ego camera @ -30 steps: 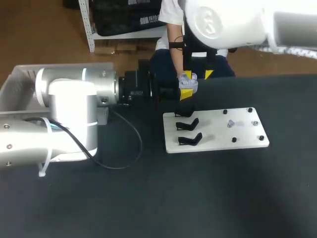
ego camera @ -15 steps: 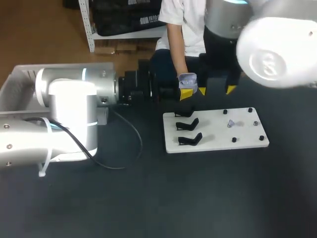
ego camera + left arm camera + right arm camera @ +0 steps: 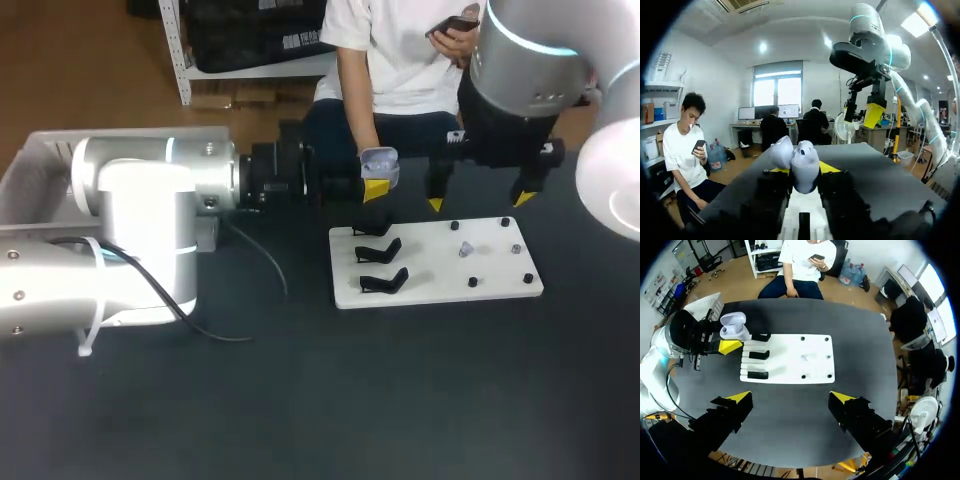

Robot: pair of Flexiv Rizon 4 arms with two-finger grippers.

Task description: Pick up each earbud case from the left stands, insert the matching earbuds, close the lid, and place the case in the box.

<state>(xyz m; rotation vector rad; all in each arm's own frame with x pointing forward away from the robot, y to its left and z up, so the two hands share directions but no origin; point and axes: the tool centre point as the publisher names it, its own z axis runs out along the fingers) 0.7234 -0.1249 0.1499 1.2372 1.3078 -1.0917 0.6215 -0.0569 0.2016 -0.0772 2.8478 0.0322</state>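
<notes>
Two robot arms share a matte black table (image 3: 300, 400). The left hand (image 3: 377, 176) is clamped on a smooth, rounded earbud case (image 3: 380, 158) of pale lilac plastic. Its yellow-tipped fingers press the case from either side and hold it in the air just off the far left corner of a flat white board (image 3: 440, 265). The case's lid stands hinged open; whether any earbuds sit inside is hard to make out. Three black, hooked stands (image 3: 381, 251) line the board's left edge. Small black pegs (image 3: 472, 282) dot its right half around one tiny translucent piece (image 3: 466, 248), possibly an earbud. The right hand (image 3: 480, 200) hangs high above the board's far edge, its fingers spread wide with nothing between them. A pale open box (image 3: 30, 170) sits at the table's far left, behind the left arm, with its contents out of sight.
</notes>
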